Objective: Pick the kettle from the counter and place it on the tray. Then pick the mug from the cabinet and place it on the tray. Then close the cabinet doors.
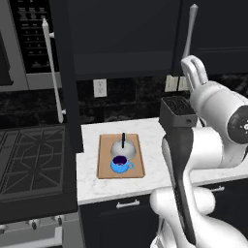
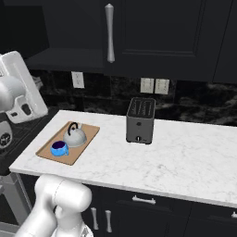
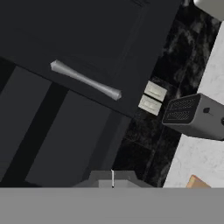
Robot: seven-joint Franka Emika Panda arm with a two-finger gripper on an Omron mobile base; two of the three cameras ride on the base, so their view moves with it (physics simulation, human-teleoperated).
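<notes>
Kettle (image 2: 74, 135), domed silver, and round blue mug (image 2: 59, 148) sit on wooden tray (image 2: 85, 136); gripper (image 3: 112, 178) closed empty

In the left base view the arm (image 1: 193, 160) hides the lower part of the toaster (image 1: 178, 112) at centre right. In the hand view's lower right the tray (image 3: 197, 182) shows only a corner, and the right edge cuts off the toaster (image 3: 194, 116).

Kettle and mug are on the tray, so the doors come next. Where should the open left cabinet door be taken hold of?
By my judgement, the long silver bar handle of the left cabinet door. The door stands edge-on toward the robot, so come from its handle side with the pincer across the upright bar, around mid-height.
</notes>
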